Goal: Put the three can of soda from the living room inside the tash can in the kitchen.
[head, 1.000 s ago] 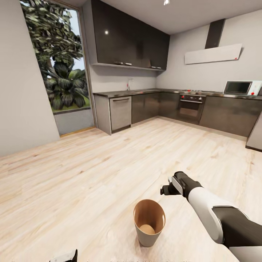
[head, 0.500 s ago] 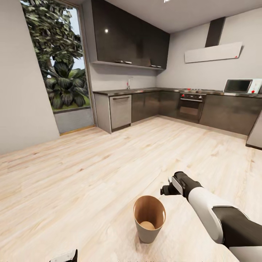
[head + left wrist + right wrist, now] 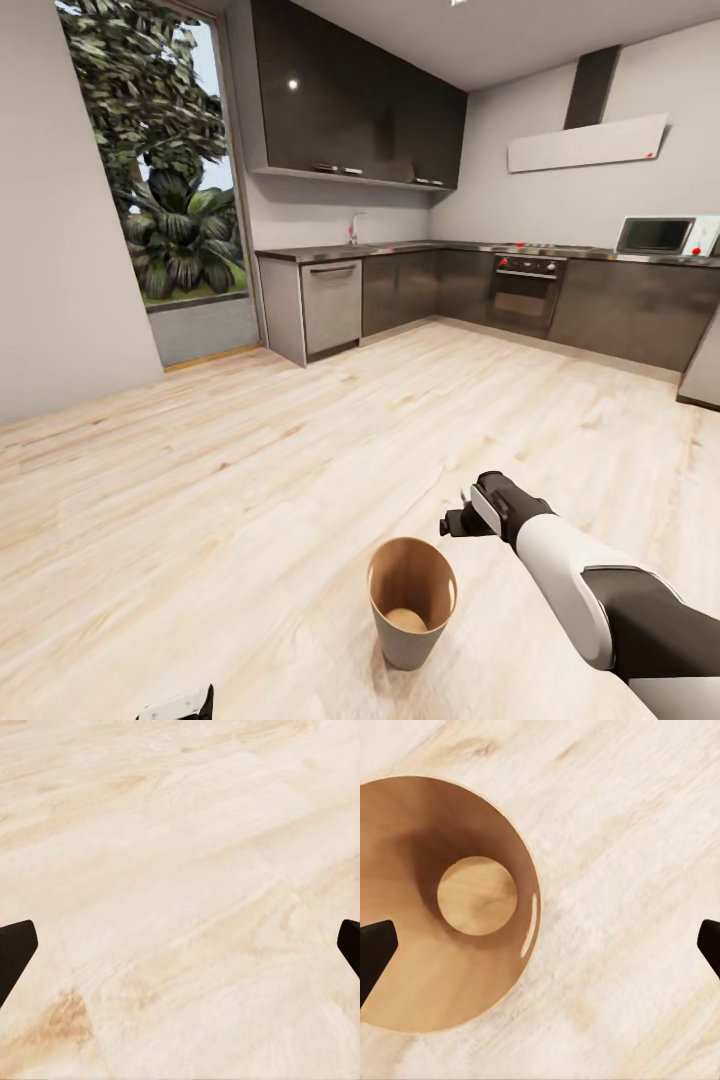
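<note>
The tash can (image 3: 411, 600) stands upright on the pale wood floor (image 3: 250, 480) of the kitchen, near the robot and well apart from the dark cabinets (image 3: 400, 290) along the far walls. Its brown inside is bare down to the round bottom, which the right wrist view shows plainly (image 3: 442, 904).

The right gripper (image 3: 458, 522) hangs above the floor just beside the can's rim, on the side nearer the oven (image 3: 522, 292). In the right wrist view its dark fingertips (image 3: 375, 952) stand wide apart at the picture's two edges, with nothing between them, and the can's mouth lies partly under that gap.

The left gripper (image 3: 190, 705) shows at the lower edge of the head view, low and well apart from the can. In the left wrist view its fingertips (image 3: 13, 952) are likewise spread wide over bare floor (image 3: 180, 885), holding nothing.

A tall window (image 3: 160, 160) with green plants behind it stands at the left, a microwave (image 3: 662, 236) on the counter by the right wall.
</note>
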Controlling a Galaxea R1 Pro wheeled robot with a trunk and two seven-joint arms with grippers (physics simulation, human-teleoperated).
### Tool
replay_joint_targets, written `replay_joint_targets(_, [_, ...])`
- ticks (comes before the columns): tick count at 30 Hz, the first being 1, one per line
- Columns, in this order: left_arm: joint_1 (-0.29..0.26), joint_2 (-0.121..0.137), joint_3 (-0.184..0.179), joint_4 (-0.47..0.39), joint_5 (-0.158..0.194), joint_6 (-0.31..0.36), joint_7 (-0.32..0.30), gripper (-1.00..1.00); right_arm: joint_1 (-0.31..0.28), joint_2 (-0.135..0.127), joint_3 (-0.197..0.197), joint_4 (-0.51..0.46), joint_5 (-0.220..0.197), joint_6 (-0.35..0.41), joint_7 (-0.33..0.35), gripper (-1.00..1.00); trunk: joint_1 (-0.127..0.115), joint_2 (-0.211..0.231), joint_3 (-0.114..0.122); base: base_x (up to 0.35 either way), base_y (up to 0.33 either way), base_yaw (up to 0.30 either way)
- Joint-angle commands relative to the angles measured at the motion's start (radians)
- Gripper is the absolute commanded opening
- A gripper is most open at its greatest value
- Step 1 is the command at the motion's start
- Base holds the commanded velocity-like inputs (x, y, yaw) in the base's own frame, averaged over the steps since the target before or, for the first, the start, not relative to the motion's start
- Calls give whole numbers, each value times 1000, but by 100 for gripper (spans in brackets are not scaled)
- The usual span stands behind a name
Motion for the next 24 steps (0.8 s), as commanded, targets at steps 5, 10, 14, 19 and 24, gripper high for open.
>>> replay_joint_targets(5, [0,0,0,0,0,0,0,100,0,0,0,0,0,0,0,100,0,0,0,183,74,0])
replay_joint_targets(10, [0,0,0,0,1,-2,1,100,0,0,0,0,0,0,0,100,0,0,0,77,26,0])
replay_joint_targets(14, [0,0,-1,0,2,-3,2,100,0,0,0,-1,0,0,0,100,0,0,0,21,7,0])
replay_joint_targets(19, [0,0,0,0,3,-4,2,100,0,0,0,0,1,0,0,100,0,0,0,5,2,0])
replay_joint_targets(24, [0,0,0,-1,3,-3,2,100,0,0,0,0,1,0,0,100,12,-21,-9,0,0,0])
